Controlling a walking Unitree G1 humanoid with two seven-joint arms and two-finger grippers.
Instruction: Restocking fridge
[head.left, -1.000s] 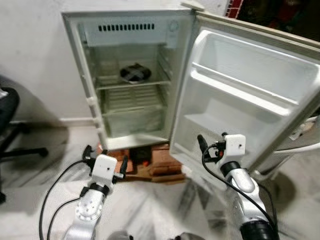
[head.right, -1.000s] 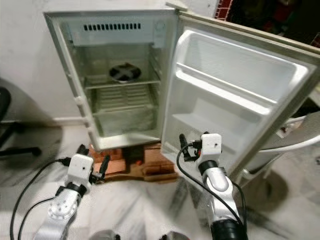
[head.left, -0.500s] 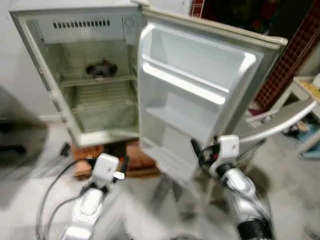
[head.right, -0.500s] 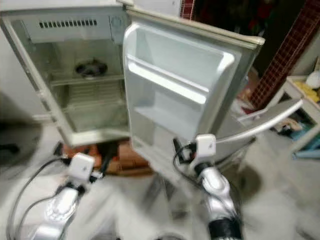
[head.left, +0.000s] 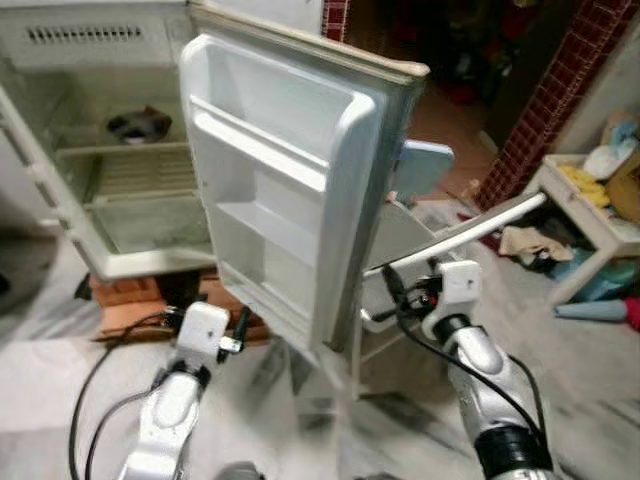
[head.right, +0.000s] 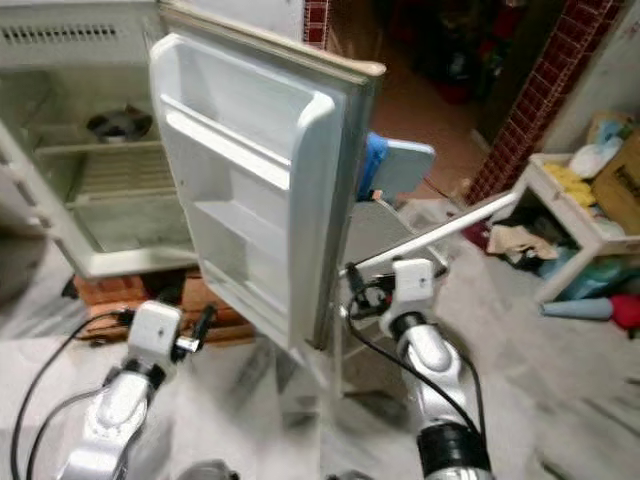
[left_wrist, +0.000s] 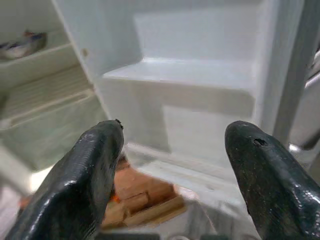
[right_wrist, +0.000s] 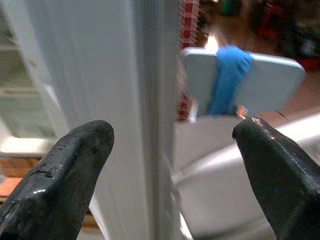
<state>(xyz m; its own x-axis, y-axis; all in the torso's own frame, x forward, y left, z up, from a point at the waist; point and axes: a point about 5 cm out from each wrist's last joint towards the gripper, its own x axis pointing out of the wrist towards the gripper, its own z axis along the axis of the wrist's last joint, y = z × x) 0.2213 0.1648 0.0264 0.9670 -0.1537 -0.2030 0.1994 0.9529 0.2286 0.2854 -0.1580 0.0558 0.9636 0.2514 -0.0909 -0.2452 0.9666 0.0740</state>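
Here, fridge (head.left: 100, 180) far left with door (head.left: 290, 190) swung wide, left gripper (head.left: 205, 322) and right gripper (head.left: 400, 300) both empty with fingers apart near the door's free edge, likely to bump it in turning.

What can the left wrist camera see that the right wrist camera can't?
Left wrist camera alone: the door shelves, the bricks under the fridge, and the left tool, open. Right wrist camera alone: a pale board wrapped in a blue band, and the right tool, open near the door's edge. Both see the white fridge door.
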